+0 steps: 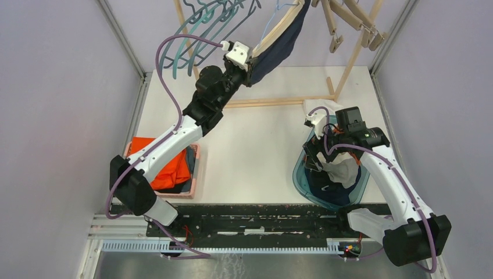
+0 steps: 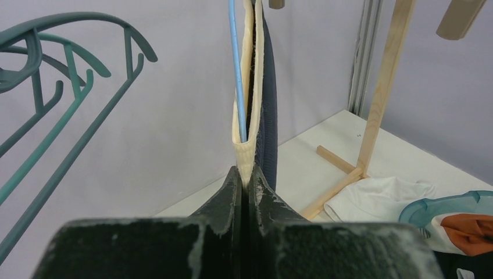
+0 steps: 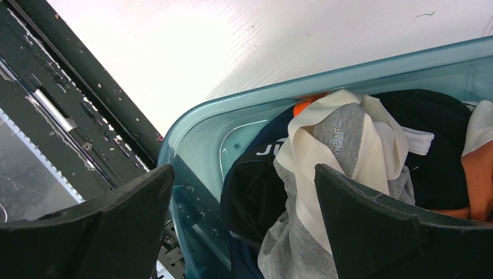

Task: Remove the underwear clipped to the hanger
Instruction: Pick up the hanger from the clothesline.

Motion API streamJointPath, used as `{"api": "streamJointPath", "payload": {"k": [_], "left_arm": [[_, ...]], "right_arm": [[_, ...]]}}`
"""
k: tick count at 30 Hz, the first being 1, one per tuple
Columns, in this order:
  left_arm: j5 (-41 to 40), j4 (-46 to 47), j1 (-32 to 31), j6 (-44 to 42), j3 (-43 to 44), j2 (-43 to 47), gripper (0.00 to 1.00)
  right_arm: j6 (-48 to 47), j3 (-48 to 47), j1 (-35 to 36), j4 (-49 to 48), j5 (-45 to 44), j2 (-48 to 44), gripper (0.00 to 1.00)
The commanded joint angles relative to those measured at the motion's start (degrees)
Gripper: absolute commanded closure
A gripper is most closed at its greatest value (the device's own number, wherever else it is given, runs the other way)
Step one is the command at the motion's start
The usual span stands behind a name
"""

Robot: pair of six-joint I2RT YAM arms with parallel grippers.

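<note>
A navy underwear with a cream waistband hangs stretched from a light blue hanger at the back. My left gripper is shut on the lower end of that waistband; the navy cloth hangs just right of the fingers, and the gripper grips only the cream strip. My right gripper is open and empty above a teal bin. In the right wrist view the gripper hovers over grey-and-cream, black and orange garments in the bin.
Teal hangers hang at the back left, close to my left arm. A wooden rack with wooden clips stands at the back. A white cloth lies by the bin. A pink tray holds a folded orange cloth.
</note>
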State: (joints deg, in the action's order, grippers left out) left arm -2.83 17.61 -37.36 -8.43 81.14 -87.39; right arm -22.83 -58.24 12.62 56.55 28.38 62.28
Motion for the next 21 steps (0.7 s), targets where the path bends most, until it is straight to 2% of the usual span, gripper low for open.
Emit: {"api": "streamJointPath", "payload": {"k": [1,9,14,21], "left_arm": [[1.2,8.1,-0.1,1.6,-0.1,1.9,0.97],[-5.2,9.3,-0.1,5.3,-0.2,1.2,0.97],[-5.7,10.2,-0.2,7.8,-1.7,1.3,0.97],[-10.4,24.7,-0.7,3.5,-9.6,1.9,0.97]], "right_arm": [[-0.8,0.2,-0.2,-1.4,0.2,0.0,0.00],[-0.9,0.4,-0.3,-1.4,0.0,0.0,0.00],[-1.0,0.4,-0.2,-1.4,-0.2,0.7,0.00],[-1.2,0.5,-0.3,-1.5,-0.7,1.8,0.00]]}}
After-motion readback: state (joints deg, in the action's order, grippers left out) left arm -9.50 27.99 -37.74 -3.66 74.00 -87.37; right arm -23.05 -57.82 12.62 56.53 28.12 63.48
